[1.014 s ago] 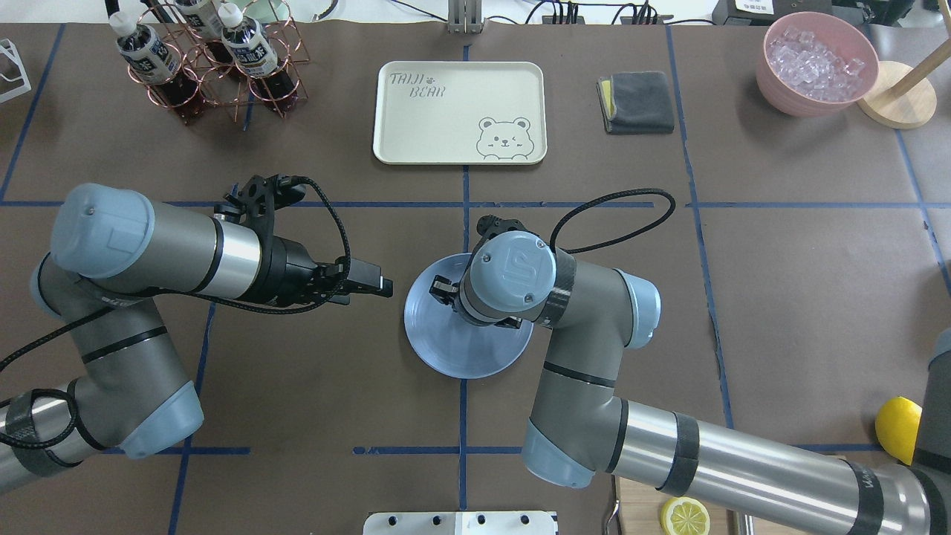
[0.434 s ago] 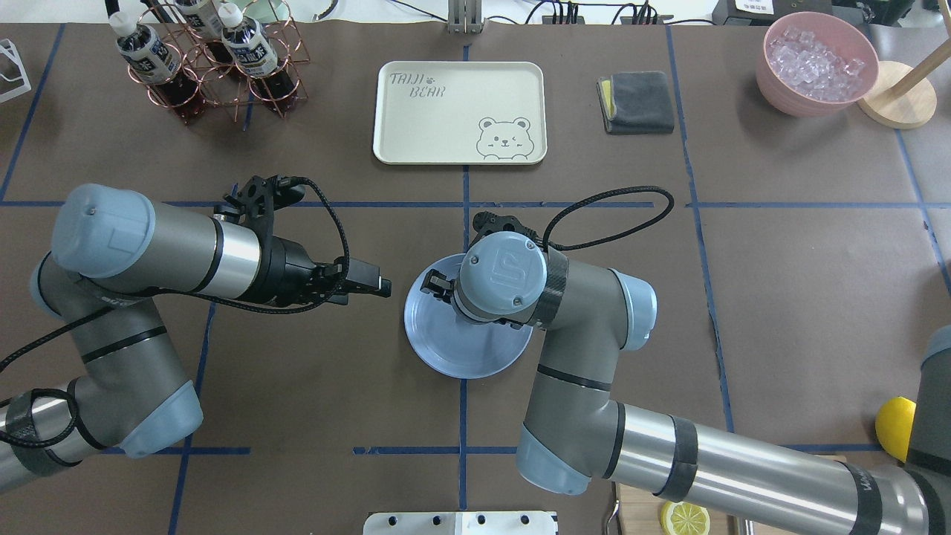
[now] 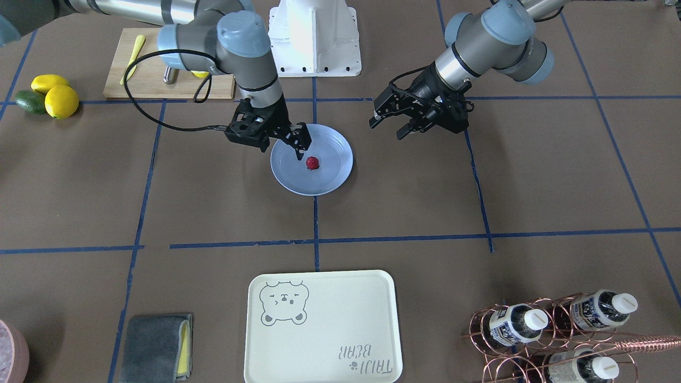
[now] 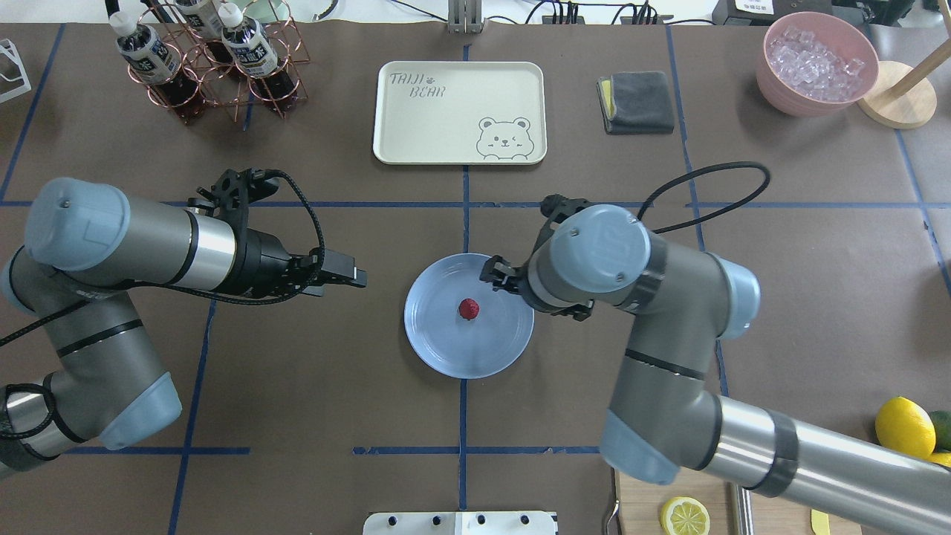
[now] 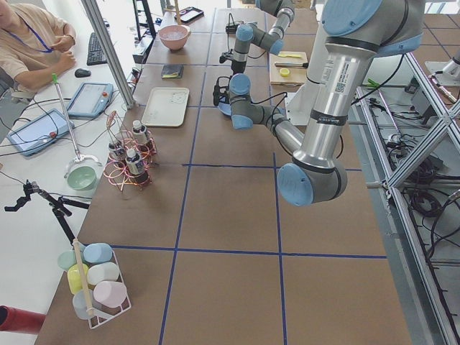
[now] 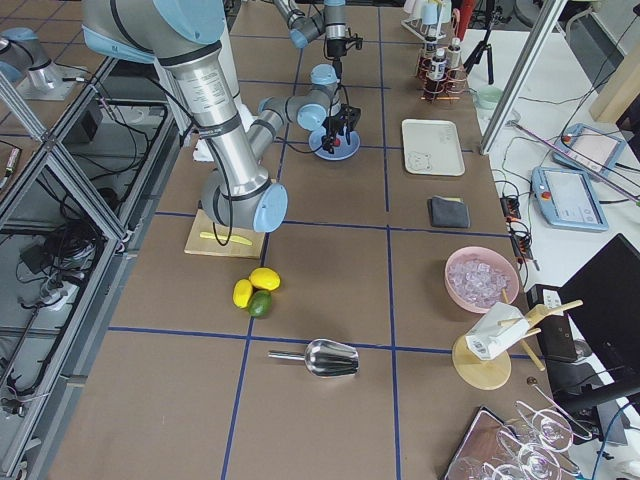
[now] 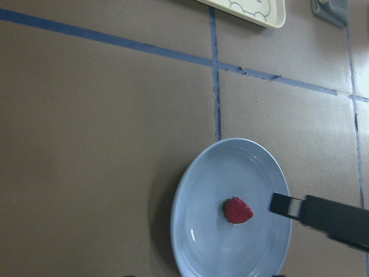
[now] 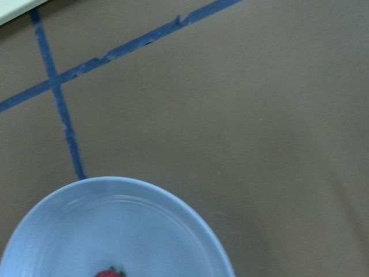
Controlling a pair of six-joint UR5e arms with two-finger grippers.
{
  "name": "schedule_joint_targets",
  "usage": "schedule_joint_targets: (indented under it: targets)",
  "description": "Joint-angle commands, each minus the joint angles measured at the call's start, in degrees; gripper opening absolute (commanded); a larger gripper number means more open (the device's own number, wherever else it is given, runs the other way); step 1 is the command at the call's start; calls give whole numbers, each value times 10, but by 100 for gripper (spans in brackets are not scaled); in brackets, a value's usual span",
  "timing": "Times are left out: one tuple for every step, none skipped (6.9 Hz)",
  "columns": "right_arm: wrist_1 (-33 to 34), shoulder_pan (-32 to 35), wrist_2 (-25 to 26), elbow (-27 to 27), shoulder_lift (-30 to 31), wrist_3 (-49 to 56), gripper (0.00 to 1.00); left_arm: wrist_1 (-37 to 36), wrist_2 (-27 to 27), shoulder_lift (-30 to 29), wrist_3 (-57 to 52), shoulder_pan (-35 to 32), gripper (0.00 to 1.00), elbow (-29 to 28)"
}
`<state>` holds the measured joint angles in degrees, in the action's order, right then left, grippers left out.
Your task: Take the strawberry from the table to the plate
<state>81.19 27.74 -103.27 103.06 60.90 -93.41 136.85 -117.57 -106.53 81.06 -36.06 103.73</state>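
Note:
The small red strawberry (image 4: pixel 468 308) lies free near the middle of the pale blue plate (image 4: pixel 446 357) on the brown table (image 4: pixel 334 386). It also shows in the front view as the strawberry (image 3: pixel 312 163) on the plate (image 3: pixel 332 181), and in the left wrist view as the strawberry (image 7: pixel 237 210). My right gripper (image 4: pixel 495 273) hovers over the plate's right rim, open and holding nothing, just beside the berry. My left gripper (image 3: pixel 388 126) hangs open to the left of the plate, clear of it, also seen from overhead as the left gripper (image 4: pixel 356 276).
A cream bear tray (image 4: pixel 461 111) lies beyond the plate, with a bottle rack (image 4: pixel 208 67) at the far left. A grey cloth (image 4: pixel 637 102) and a pink bowl of ice (image 4: pixel 817 63) sit far right. Lemons (image 4: pixel 903 427) and a cutting board (image 3: pixel 159 80) are near the right arm's base.
My right arm has drawn back to the right from above the plate, uncovering the strawberry lying on it. My left arm has shifted a little to the left.

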Motion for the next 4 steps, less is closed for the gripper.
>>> schedule_joint_targets:
  targets:
    - [-6, 57, -64, 104, 144, 103, 100, -1, 1, 32, -14, -30, 83, -2]
    - [-8, 94, -83, 135, 214, 181, 100, -2, 1, 78, -81, -57, 83, 5]
    - [-9, 136, -105, 147, 262, 251, 100, -1, 1, 107, -139, -75, 83, 5]
    - [-9, 184, -139, 152, 295, 321, 100, -1, 1, 141, -207, -107, 83, 9]
